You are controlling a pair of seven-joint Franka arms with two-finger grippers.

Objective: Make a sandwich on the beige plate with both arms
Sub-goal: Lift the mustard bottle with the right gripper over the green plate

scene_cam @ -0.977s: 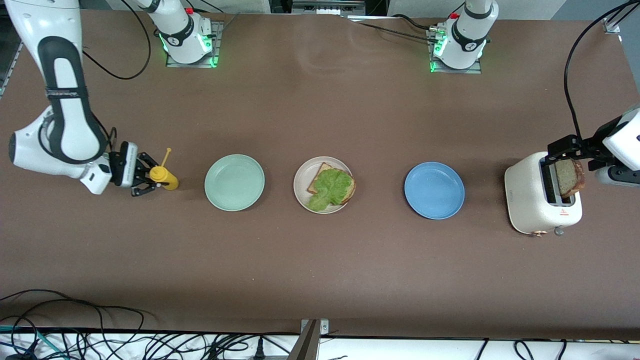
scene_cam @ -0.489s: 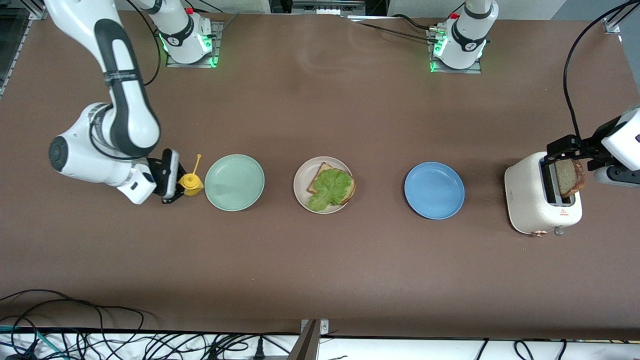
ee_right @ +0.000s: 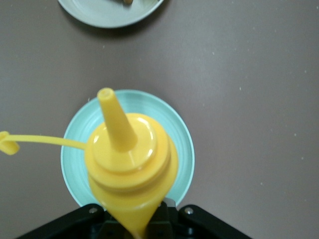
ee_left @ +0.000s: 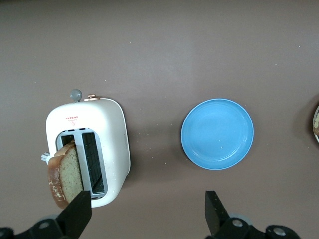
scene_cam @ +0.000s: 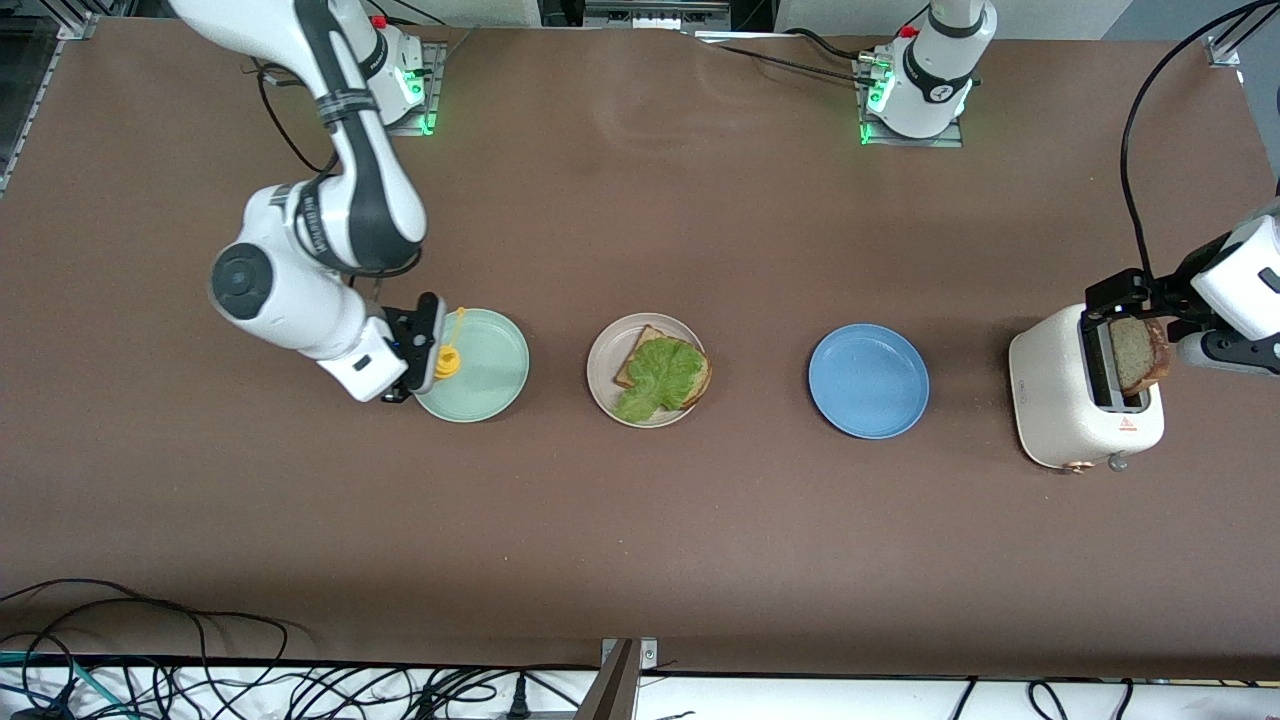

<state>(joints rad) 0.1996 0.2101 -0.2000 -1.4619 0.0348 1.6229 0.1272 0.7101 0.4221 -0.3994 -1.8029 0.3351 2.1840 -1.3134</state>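
Note:
The beige plate (scene_cam: pixel 601 388) at mid-table holds a bread slice (scene_cam: pixel 643 349) with a green lettuce leaf (scene_cam: pixel 664 376) on top; its rim shows in the right wrist view (ee_right: pixel 107 14). A second bread slice (scene_cam: pixel 1140 354) stands tilted in the white toaster (scene_cam: pixel 1060 400). My left gripper (scene_cam: pixel 1135 300) hovers over the toaster, open and empty; in its wrist view (ee_left: pixel 144 214) that slice (ee_left: pixel 67 172) lies by one finger (ee_left: pixel 76 211). My right gripper (scene_cam: pixel 428 360) is shut on a yellow squeeze bottle (scene_cam: pixel 447 360), held over the mint-green plate's (scene_cam: pixel 495 372) edge, nozzle uncapped (ee_right: pixel 129 149).
A blue plate (scene_cam: pixel 868 381) lies between the beige plate and the toaster, also in the left wrist view (ee_left: pixel 217 133). The mint-green plate (ee_right: pixel 177 134) lies toward the right arm's end. Cables hang along the table's near edge (scene_cam: pixel 150 640).
My right arm has carried the yellow bottle from the right arm's end of the table to over the mint-green plate. The left arm has barely moved.

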